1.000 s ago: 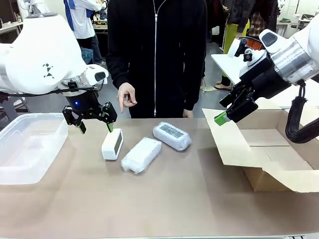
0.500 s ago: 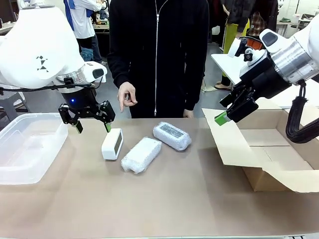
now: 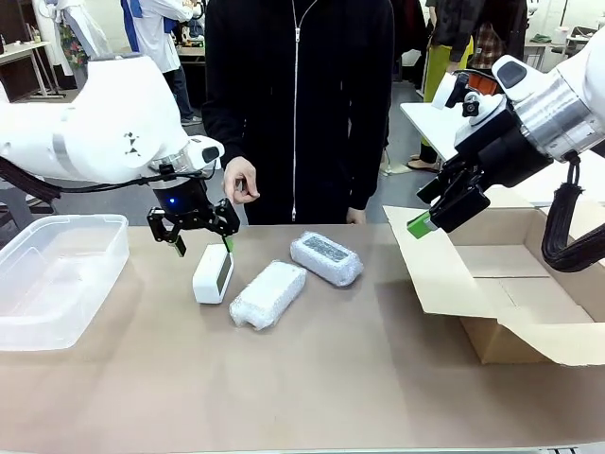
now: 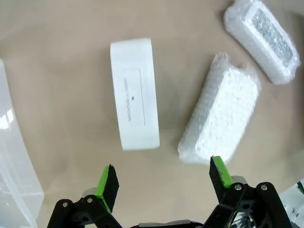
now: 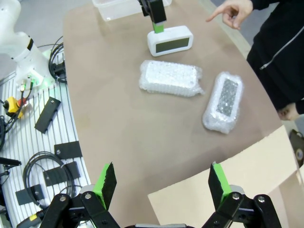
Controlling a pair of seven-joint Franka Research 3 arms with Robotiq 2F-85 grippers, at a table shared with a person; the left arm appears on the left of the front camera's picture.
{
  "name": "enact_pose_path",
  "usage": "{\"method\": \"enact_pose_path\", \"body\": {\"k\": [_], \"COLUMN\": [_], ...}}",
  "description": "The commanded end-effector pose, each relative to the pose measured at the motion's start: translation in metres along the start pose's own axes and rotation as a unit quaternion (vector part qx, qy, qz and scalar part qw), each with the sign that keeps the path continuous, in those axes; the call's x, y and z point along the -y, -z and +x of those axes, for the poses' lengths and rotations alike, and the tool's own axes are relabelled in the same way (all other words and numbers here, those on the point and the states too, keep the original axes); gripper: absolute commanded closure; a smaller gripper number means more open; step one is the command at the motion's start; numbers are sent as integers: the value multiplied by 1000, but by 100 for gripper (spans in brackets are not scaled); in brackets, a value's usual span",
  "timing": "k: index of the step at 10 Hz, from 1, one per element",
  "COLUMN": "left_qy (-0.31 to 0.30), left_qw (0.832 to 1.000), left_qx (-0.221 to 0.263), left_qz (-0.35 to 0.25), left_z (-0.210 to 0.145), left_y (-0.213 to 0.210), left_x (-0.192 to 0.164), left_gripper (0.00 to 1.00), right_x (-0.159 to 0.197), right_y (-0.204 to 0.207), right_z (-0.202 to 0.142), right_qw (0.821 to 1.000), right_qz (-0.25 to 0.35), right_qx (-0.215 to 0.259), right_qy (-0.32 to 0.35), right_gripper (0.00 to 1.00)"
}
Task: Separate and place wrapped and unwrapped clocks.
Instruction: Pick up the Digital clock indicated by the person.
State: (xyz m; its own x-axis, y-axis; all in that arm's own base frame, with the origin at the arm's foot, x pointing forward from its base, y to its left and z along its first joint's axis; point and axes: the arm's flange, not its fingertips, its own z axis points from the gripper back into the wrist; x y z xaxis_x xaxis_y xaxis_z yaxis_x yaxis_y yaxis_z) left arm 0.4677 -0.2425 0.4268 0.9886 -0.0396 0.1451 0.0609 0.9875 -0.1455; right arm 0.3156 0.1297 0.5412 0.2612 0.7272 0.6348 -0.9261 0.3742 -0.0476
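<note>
The left claw [image 3: 203, 245], released and empty, hovers just above the bare clock [image 3: 213, 274], which stands beside the two wrapped clocks [image 3: 268, 294] near the table's [image 3: 331, 388] far edge, so sorting appears not yet begun; the right claw [image 5: 161, 184], likewise released, hangs over the cardboard box [image 3: 529, 336].

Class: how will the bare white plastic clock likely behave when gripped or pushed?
The bare white rounded clock looks rigid, so probably won't deform. Standing on a narrow base, it may tip if nudged. Its smooth shell might slip.
</note>
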Motion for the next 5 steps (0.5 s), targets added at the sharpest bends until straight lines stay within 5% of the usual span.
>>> {"method": "enact_pose_path", "body": {"k": [1, 5], "left_qy": [-22, -32], "left_qw": [999, 999], "left_qx": [14, -4], "left_qz": [23, 40], "left_z": [13, 27], "left_y": [9, 38], "left_x": [10, -4], "left_gripper": [0, 0], "right_x": [1, 1], "right_y": [1, 1], "right_z": [-1, -1], "right_qw": [1000, 1000], "right_qz": [14, 14], "right_qx": [9, 9], "right_qy": [-6, -6], "right_gripper": [0, 0]}}
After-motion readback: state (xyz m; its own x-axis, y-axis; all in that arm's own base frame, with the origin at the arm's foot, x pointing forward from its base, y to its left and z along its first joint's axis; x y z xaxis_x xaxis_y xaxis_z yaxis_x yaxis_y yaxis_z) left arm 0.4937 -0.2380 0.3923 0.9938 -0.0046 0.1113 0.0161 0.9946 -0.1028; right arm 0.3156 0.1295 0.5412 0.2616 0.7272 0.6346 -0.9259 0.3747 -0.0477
